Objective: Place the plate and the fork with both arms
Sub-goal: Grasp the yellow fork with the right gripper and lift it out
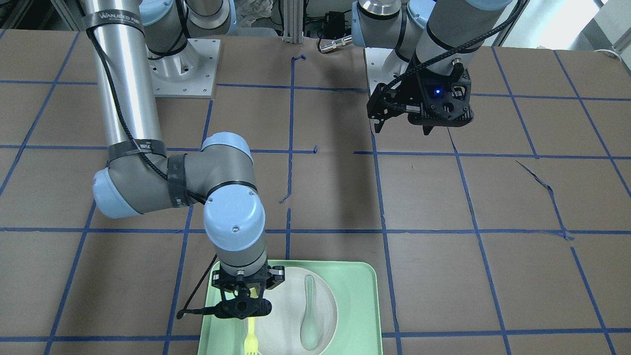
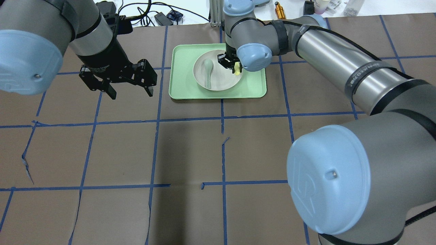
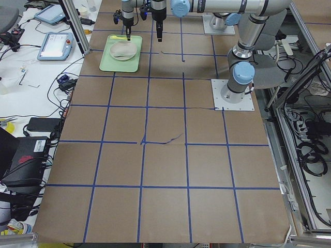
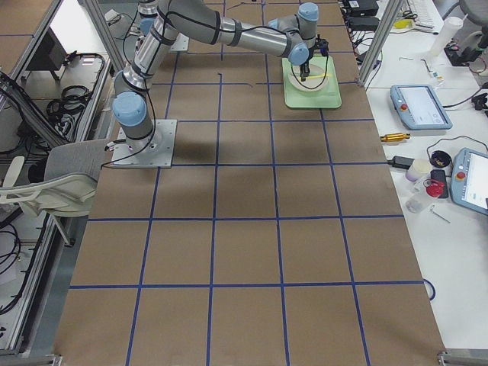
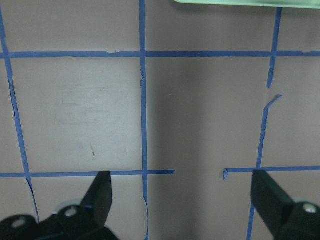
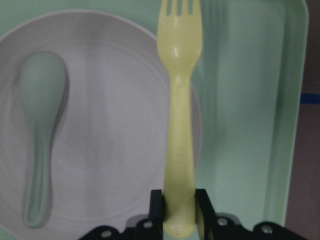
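right gripper pinches the fork at lower centre, tine tips cut off by the top edge; left gripper gapes wide.

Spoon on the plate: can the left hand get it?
Probably yes. The left hand is open beside the tray, and the spoon lies on the plate toward it, nothing between. The right hand holding the fork hangs over the far side, so it may be tight.

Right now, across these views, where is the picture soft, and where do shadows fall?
Right wrist view: fork and plate look soft. Left wrist view: near fingers blurred, a broad shadow down the table. Overhead view: dark shadow mid-table.
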Controlling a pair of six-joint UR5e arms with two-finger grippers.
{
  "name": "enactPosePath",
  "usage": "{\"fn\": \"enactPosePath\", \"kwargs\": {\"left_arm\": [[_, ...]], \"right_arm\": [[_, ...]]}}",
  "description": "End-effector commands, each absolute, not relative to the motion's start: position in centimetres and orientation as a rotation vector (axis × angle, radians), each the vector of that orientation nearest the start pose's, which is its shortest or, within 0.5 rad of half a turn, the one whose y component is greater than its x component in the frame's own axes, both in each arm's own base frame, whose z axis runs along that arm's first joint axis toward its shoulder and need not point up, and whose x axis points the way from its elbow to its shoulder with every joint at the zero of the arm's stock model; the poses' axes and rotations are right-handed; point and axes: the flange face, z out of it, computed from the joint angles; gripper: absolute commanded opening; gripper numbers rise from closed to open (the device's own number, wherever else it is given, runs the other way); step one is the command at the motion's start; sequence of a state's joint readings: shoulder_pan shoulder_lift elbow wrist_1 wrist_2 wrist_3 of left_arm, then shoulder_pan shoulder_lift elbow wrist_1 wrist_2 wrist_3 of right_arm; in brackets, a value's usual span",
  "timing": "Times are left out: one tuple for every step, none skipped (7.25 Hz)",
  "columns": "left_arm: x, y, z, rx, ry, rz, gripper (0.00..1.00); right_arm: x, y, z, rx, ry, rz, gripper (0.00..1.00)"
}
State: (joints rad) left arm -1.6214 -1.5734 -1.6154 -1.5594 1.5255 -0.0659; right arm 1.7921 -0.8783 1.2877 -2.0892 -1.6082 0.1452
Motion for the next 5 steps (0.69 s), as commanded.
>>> {"fn": "enactPosePath", "kwargs": {"left_arm": [[-16.2,-48.1,45.8,-0.026,3.184,0.053,1.00],[-16.2,-48.0,45.7,-0.026,3.184,0.053,1.00],[-16.2,-47.9,45.8,-0.025,3.182,0.053,1.00],[-16.2,-47.9,45.8,-0.025,3.182,0.050,1.00],[-16.2,-47.9,45.9,-0.025,3.182,0.050,1.00]], "right_arm": [[25.3,-69.4,22.6,-0.168,3.165,-0.119,0.13],[25.2,-68.8,21.3,-0.171,3.171,-0.076,0.13],[24.5,-68.2,19.7,-0.156,3.175,-0.034,0.13],[24.4,-68.0,19.3,-0.155,3.172,-0.050,0.21],[24.5,-67.9,19.3,-0.155,3.169,-0.052,0.46]]}}
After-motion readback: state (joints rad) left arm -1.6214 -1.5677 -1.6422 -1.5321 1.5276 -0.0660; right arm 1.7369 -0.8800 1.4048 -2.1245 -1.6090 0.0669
